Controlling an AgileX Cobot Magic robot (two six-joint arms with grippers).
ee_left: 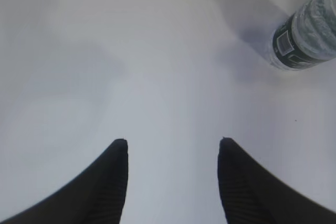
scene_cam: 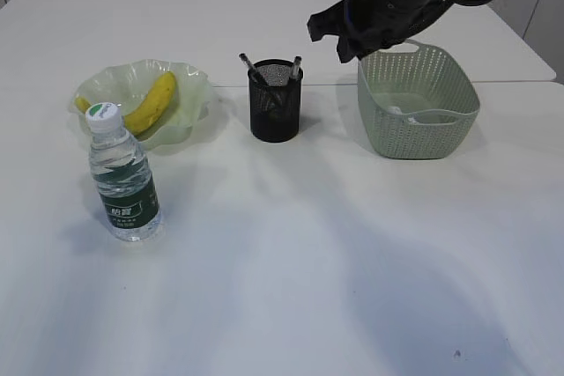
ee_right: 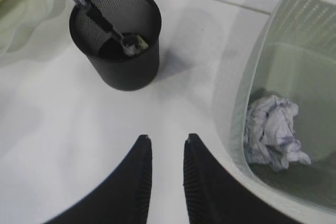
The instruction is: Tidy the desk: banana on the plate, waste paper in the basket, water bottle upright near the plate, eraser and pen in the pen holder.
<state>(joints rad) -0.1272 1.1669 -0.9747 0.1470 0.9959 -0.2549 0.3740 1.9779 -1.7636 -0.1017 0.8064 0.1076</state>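
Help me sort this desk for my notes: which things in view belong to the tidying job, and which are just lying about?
Job things:
banana
plate
waste paper
basket
water bottle
pen
pen holder
desk

Just lying about:
nothing seen. The eraser cannot be made out.

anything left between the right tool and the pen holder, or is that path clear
Nothing visible is in the way. The right tool hangs empty over bare desk, with the pen holder just ahead and the basket off to its side.
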